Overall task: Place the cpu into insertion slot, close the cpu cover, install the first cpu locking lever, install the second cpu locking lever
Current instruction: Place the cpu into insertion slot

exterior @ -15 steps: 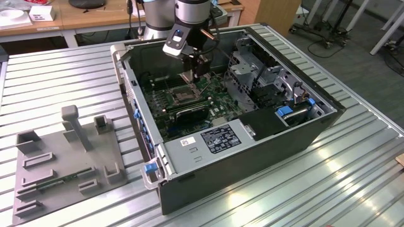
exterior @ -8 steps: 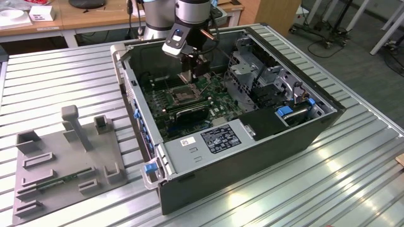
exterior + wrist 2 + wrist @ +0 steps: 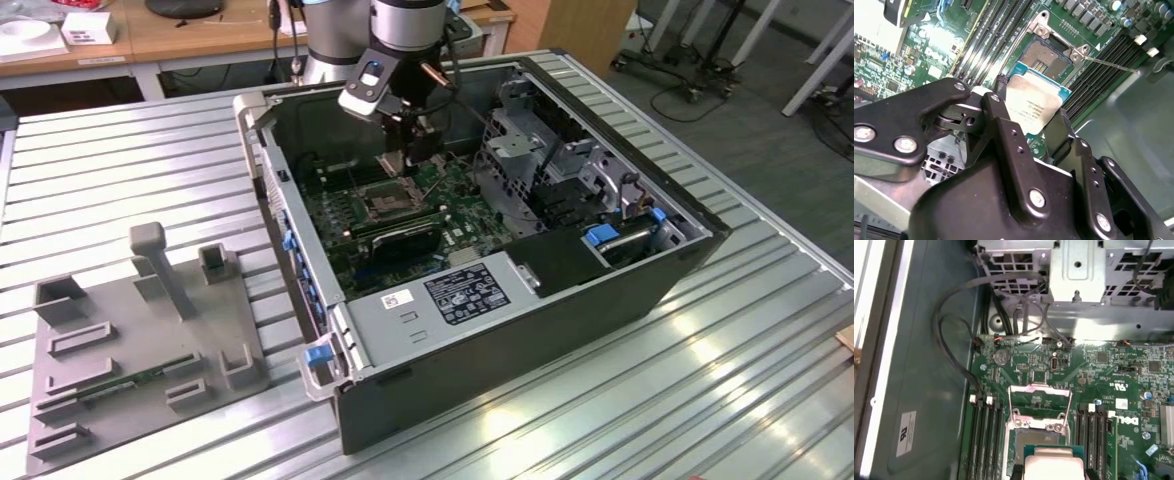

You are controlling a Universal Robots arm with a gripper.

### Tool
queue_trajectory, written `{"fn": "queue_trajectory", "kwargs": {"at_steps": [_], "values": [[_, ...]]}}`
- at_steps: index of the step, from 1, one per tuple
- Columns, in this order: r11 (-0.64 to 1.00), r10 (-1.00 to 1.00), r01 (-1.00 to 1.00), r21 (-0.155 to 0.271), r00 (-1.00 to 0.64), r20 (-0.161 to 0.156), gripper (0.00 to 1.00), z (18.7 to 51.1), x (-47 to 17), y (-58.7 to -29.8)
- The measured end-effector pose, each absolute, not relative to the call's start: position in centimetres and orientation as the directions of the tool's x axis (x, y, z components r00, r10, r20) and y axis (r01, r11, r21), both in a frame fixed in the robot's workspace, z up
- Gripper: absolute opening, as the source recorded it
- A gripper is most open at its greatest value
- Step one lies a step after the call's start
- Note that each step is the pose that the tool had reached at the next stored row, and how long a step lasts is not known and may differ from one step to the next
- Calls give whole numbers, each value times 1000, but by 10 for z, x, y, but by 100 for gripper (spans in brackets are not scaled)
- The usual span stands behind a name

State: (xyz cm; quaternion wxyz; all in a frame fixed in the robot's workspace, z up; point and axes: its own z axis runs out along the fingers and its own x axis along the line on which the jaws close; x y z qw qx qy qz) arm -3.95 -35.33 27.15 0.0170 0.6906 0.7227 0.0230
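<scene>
1. Claw (image 3: 1031,114) closed on the chip (image 3: 1034,102), with a black finger (image 3: 1004,131) pressed against each of two opposite edges. In the exterior view the claw (image 3: 396,165) hangs inside the open computer case (image 3: 534,330), above the green board (image 3: 461,215).
2. Chip: a flat silvery square, held over the near edge of the socket (image 3: 1046,57) and not seated. In the first wrist view the chip (image 3: 1054,465) sits roughly in line with the socket (image 3: 1039,439). Neither the gap between them nor whether the chip is level can be judged.
3. Socket: open, with its dark centre bare. The cover (image 3: 1039,426), a thin metal frame, is swung up and stands clear of the opening. A thin lever (image 3: 1111,65) juts out from one corner. Long memory slots (image 3: 989,35) run along both sides of the socket.
4. Likely hazards:
   - A chip lowered off-centre or tilted would probably land on the socket rim or bend the fine contacts.
   - The hold is on narrow edges only, so a slip could drop the chip crooked.
   - The upright cover could fall shut if the claw nudged it.
   - The projecting lever and the neighbouring slots leave the fingers little room.
</scene>
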Motion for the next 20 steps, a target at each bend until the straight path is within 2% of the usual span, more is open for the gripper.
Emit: {"fn": "queue_trajectory", "kwargs": {"at_steps": [20], "values": [[38,999,998,57,-38,8,54,266,-40,-350]]}}
